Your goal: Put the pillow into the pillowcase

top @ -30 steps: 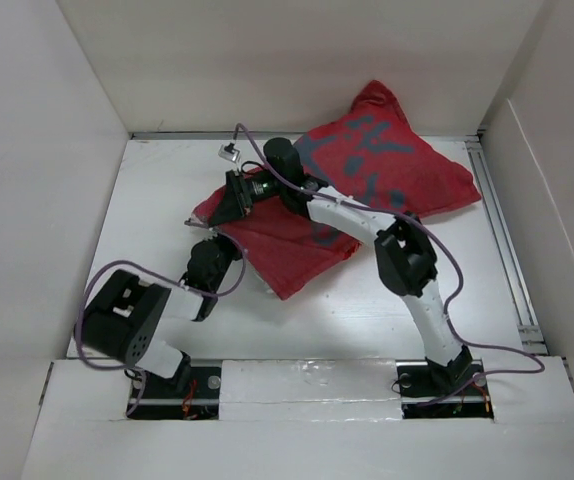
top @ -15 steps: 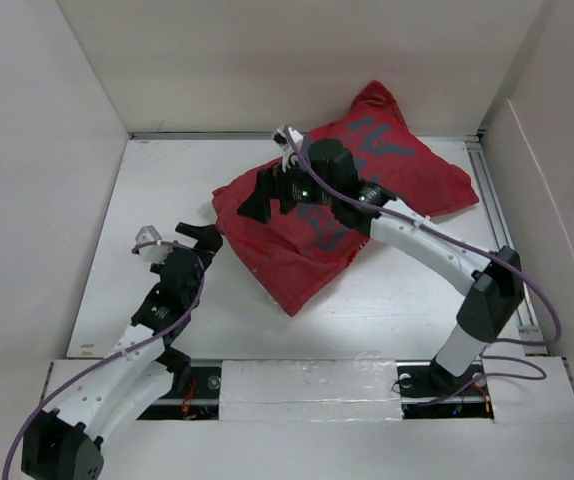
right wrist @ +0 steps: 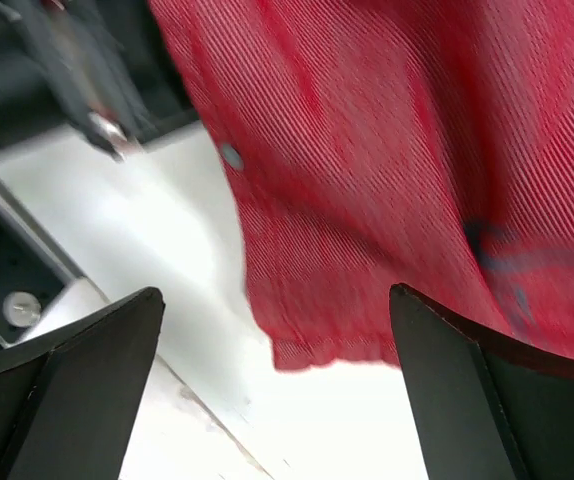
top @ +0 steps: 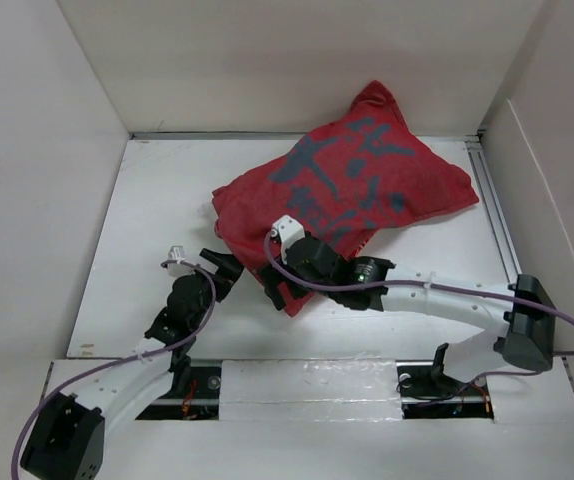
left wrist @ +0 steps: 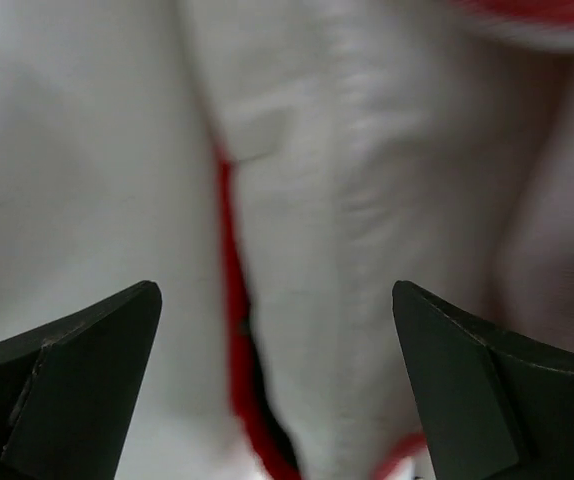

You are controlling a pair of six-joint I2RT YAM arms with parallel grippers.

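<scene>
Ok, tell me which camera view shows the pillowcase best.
The top external view: almost the whole red pillowcase lies in frame, grey-blue marks up. The right wrist view shows only a wide stretch of it close up; the left wrist view catches just blurred red slivers.

We see the two dark fingers [left wrist: 77,390] of the left arm at the bottom corners, standing wide apart, with nothing between them. Beyond them lies the white, wrinkled pillow [left wrist: 367,200], a little blurred. A thin red edge of the pillowcase [left wrist: 232,300] runs down along the pillow's left side, with a dark gap beside it low down. More red shows at the top right corner.
</scene>
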